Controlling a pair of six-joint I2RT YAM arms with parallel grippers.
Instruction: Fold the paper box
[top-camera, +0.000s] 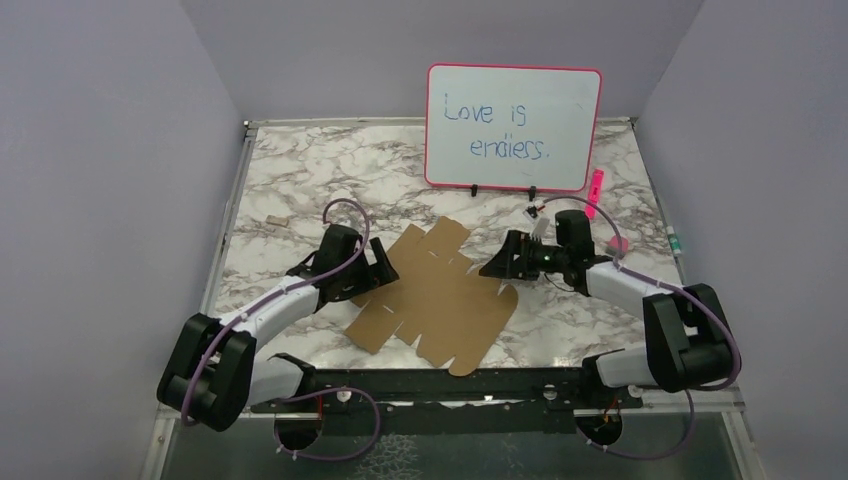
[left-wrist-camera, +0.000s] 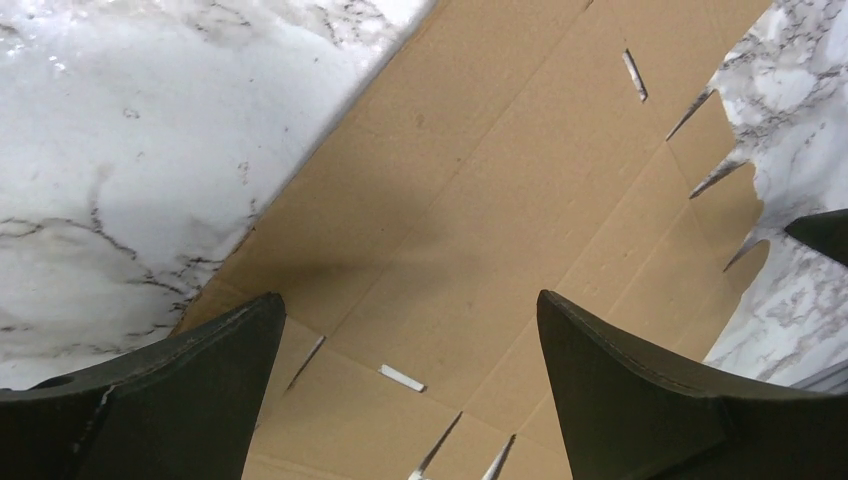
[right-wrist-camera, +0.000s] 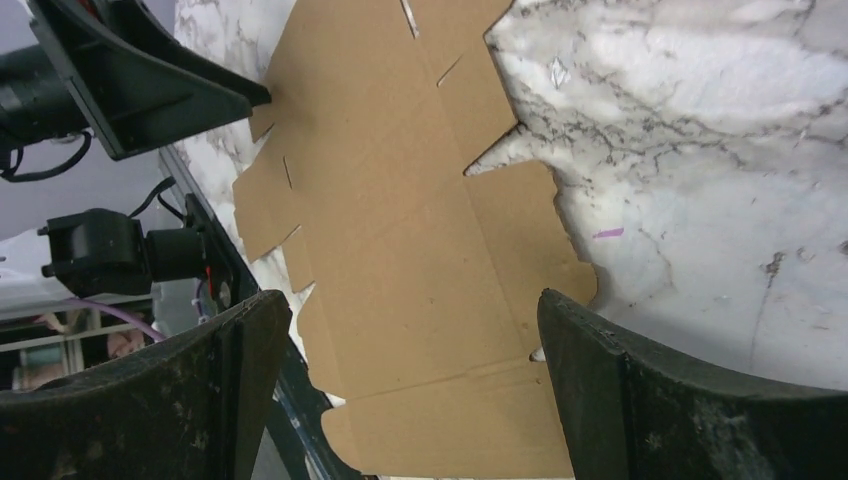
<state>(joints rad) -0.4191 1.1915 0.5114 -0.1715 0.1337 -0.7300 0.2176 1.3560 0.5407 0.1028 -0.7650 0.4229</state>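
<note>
**Flat sheet before the first fold.** The paper box (top-camera: 435, 295) lay as an unfolded die-cut sheet at the middle of the marble desk (top-camera: 300, 170), between your two arms. Your left fingers (left-wrist-camera: 200, 380) stood wide apart over the sheet's left edge, holding nothing. Your right fingers (right-wrist-camera: 640, 400) were likewise spread and empty at its right edge. The step in hand appeared to be the first fold. To do it well, you needed one set of fingers to pin the central panel flat. The other had to slide under an outer flap and raise it along the scored crease, never across the slits, lest the board tear or skid.
</note>
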